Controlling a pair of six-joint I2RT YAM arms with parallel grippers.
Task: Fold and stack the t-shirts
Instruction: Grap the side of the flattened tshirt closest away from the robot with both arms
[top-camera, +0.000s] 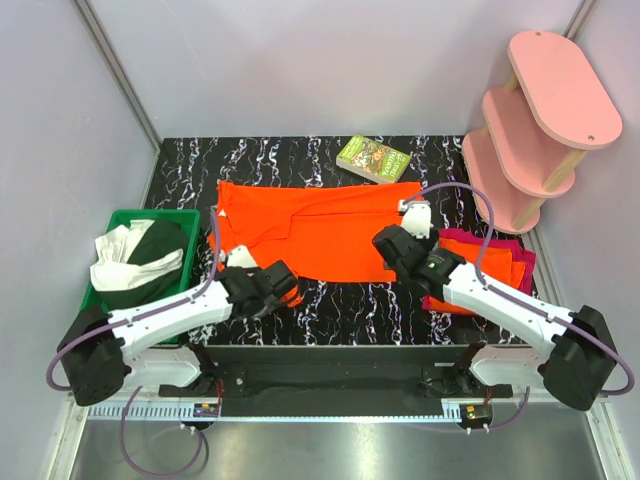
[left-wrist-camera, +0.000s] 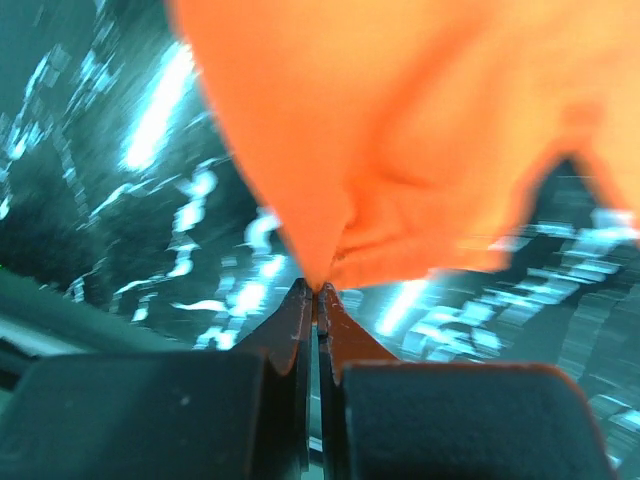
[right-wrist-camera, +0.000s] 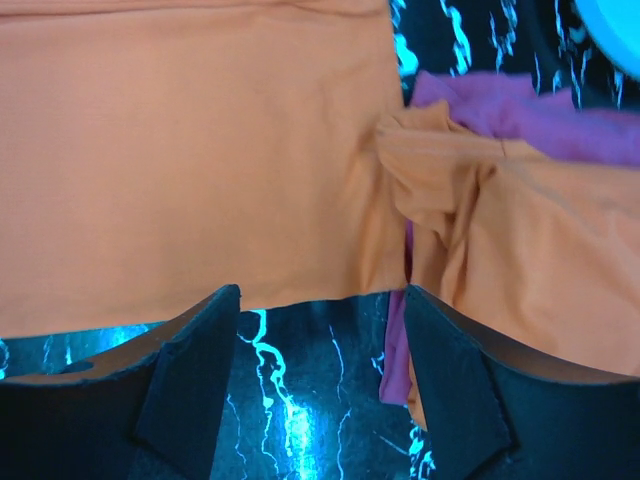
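1. The black, white-veined tabletop (top-camera: 350, 300) carries everything, with both arms reaching in from its near edge.
2. The orange t-shirt (top-camera: 320, 230) lies spread across the middle of the tabletop, mostly flat. Its far edge sits close to the far edge of the tabletop, and its left side is a little rumpled.
3. A pink shelf (top-camera: 540, 120) with three rounded tiers stands at the far right corner.
4. A green bin (top-camera: 160, 214) sits at the left edge, holding bunched white and dark green cloths (top-camera: 140, 260).
5. The folded t-shirts (top-camera: 500, 265) form a low pile near the right edge, just beside the spread shirt. Orange lies on top, with magenta showing beneath along the far and right sides. The right arm crosses over the pile's near left part.
6. The left end effector (left-wrist-camera: 318, 292) is at the near left corner of the spread shirt. Its jaws are pressed together on a pinch of orange cloth, which rises in a peak from the tips.
7. The right end effector (right-wrist-camera: 322, 295) is at the shirt's near right corner with jaws spread wide and nothing between them. One fingertip is over the shirt's near edge and the other beside the pile. I can't tell whether it touches the cloth.
8. A small green-covered book (top-camera: 373, 159) lies at the far edge, just beyond the shirt.
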